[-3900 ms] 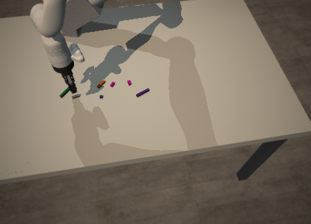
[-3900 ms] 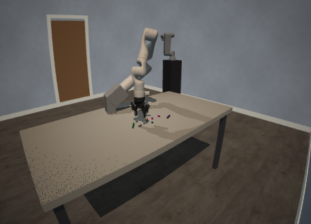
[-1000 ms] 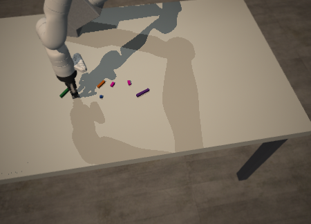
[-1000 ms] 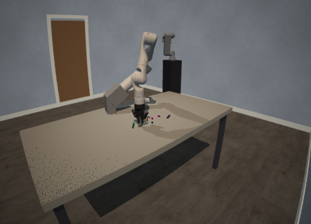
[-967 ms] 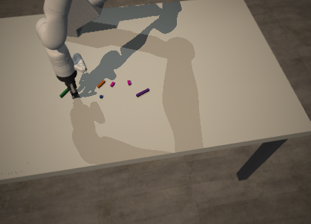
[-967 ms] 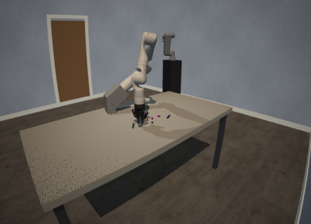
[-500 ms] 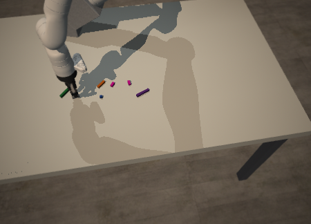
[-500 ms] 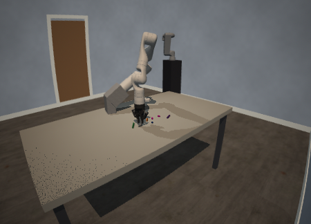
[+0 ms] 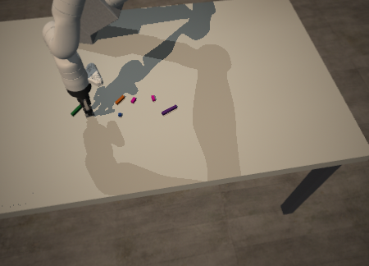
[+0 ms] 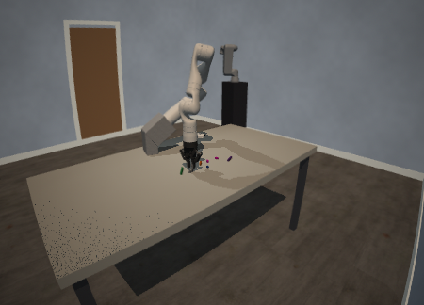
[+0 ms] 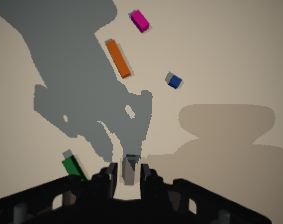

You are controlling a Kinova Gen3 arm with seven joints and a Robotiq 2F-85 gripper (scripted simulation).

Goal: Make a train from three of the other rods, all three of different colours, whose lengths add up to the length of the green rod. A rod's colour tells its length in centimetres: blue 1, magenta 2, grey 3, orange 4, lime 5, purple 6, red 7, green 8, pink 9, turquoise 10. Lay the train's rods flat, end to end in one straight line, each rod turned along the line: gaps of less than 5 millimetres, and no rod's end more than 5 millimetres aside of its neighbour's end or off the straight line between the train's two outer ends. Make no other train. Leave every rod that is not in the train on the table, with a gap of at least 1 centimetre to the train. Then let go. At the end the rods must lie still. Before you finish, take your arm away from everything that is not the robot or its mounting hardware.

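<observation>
My gripper (image 9: 89, 112) (image 10: 190, 169) (image 11: 128, 173) is partly open and low over the table. A grey rod (image 11: 128, 177) lies between its fingertips, with a gap on each side. The green rod (image 9: 76, 110) (image 10: 182, 170) (image 11: 73, 167) lies left of the fingers. The orange rod (image 9: 120, 99) (image 10: 200, 163) (image 11: 118, 59) and blue rod (image 9: 120, 115) (image 10: 207, 167) (image 11: 174, 81) lie apart, right of the gripper in the top view. One magenta rod (image 9: 134, 100) (image 11: 140, 21) lies near the orange one; another magenta rod (image 9: 153, 98) and the purple rod (image 9: 169, 110) (image 10: 229, 158) lie farther right.
The rods lie on a beige table (image 9: 279, 91) (image 10: 118, 208). The arm's grey base block (image 9: 97, 19) (image 10: 157, 134) is at the table's back side. Shadows of the arm cross the table. A second arm stands on a dark pedestal (image 10: 234, 104) beyond the table.
</observation>
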